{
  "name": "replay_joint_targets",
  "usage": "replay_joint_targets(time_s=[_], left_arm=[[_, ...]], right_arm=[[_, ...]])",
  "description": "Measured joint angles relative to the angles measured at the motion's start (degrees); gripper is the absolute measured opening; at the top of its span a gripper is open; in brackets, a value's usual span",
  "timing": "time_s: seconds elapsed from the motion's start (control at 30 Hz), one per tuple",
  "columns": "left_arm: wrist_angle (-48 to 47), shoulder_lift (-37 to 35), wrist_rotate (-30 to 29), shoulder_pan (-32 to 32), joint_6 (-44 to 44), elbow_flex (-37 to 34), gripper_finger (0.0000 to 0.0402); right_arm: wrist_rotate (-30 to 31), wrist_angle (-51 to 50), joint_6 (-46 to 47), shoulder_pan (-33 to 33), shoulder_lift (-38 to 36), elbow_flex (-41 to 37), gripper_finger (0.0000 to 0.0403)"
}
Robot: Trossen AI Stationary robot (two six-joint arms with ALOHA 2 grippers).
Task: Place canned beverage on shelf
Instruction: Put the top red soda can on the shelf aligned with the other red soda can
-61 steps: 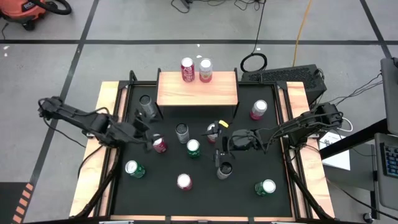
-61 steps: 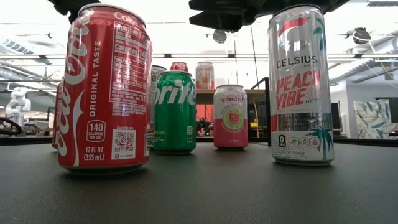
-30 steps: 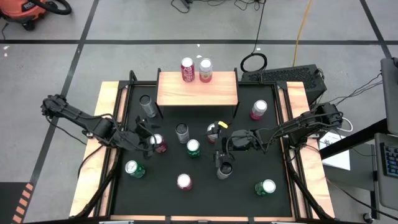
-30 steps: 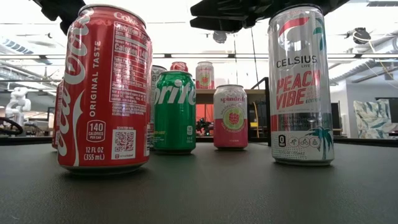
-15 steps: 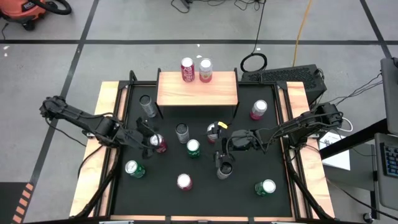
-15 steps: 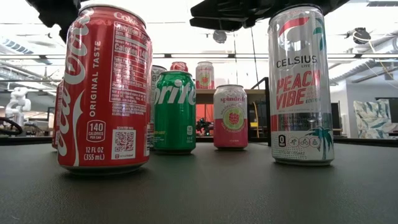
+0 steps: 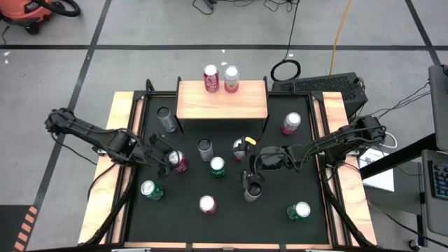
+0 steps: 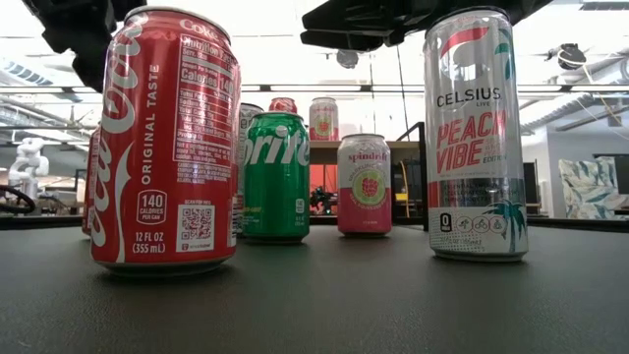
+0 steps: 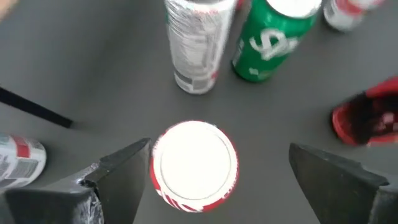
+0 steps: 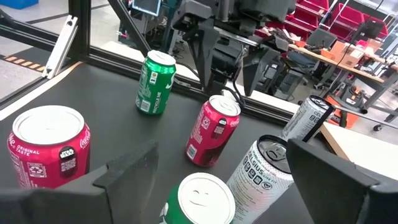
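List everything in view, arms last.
shelf: 1, light wood top, at the mat's far edge
cans on shelf: 2, red and pink, side by side
green cans: 3, on the mat
red cans: 2, one mid-left, one near the front
pink cans: 2, right half
silver cans: 3, the last is tall
mat: 1, black, on the table
left gripper: jaws open either side of the mid-left red can
right gripper: jaws open, over the tall silver can
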Motion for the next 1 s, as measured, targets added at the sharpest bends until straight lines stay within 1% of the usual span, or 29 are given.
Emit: replay_joint_targets(time_s=[0.07, 0.2, 0.3, 0.4, 0.5, 0.7, 1.0], left_arm=[[-1.10, 0.60, 0.99, 0.00, 1.72, 0.00, 0.0379], [-1.14, 2.04, 0.89, 0.00, 3.58, 0.00, 0.0379], [-1.30, 3.15, -1.04, 0.00, 3.81, 0.00, 0.0379], [-1.96, 4.35, -1.56, 0.02, 3.85, 0.00, 0.0379], [-2.90, 5.65, -0.60, 0.04, 3.94, 0.00, 0.0379], [-2.40, 7.29, -0.48, 0.15, 4.85, 0.00, 0.0379], [-1.73, 9.53, 0.68, 2.87, 5.27, 0.00, 0.0379]], right_arm=[[0.00, -0.13, -0.02, 0.00, -0.01, 0.00, 0.0329], [0.00, -0.29, -0.02, 0.00, -0.01, 0.00, 0.0329], [0.00, -0.47, 0.21, 0.00, -0.01, 0.00, 0.0329], [-0.02, -0.44, 0.20, 0.00, -0.01, 0.00, 0.0329], [-0.01, -0.28, 0.20, 0.00, -0.01, 0.00, 0.0329], [-0.02, -0.28, 0.33, 0.00, -0.01, 0.00, 0.0329], [-0.02, -0.23, 0.39, 0.00, -0.01, 0.00, 0.0329]])
